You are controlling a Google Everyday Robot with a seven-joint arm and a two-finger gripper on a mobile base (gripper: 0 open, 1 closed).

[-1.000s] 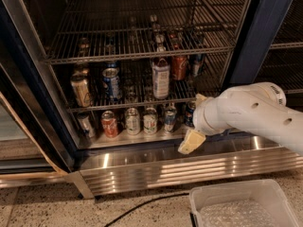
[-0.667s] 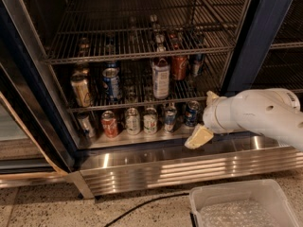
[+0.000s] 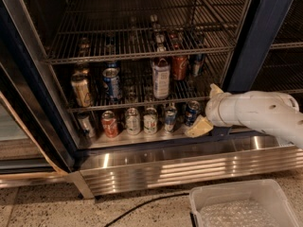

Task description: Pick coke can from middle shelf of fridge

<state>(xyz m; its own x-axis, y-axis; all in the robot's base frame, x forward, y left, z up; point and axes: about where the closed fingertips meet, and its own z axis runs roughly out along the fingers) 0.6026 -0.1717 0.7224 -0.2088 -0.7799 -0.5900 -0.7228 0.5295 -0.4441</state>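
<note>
The coke can (image 3: 180, 68) is red with a silver top. It stands on the middle shelf (image 3: 137, 106), a dark wire rack, just right of the white-labelled bottle (image 3: 161, 77). The fridge (image 3: 258, 37) has a dark blue frame and stands open. My gripper (image 3: 207, 109) is at the right end of the compartment, below and to the right of the coke can, at about the level of the shelf's front edge. Its cream fingers (image 3: 199, 126) stand apart and hold nothing. The white arm reaches in from the right.
A gold can (image 3: 81, 90) and a blue can (image 3: 112, 83) stand left on the middle shelf, another blue can (image 3: 196, 64) to the right of the coke can. Several cans line the steel floor, among them a red-and-white one (image 3: 110, 124). A white bin (image 3: 241, 205) and a black cable (image 3: 142, 206) lie on the ground.
My gripper and arm have moved to the right and deeper in, toward the right end of the middle shelf. The cans and the bottle have not moved.
</note>
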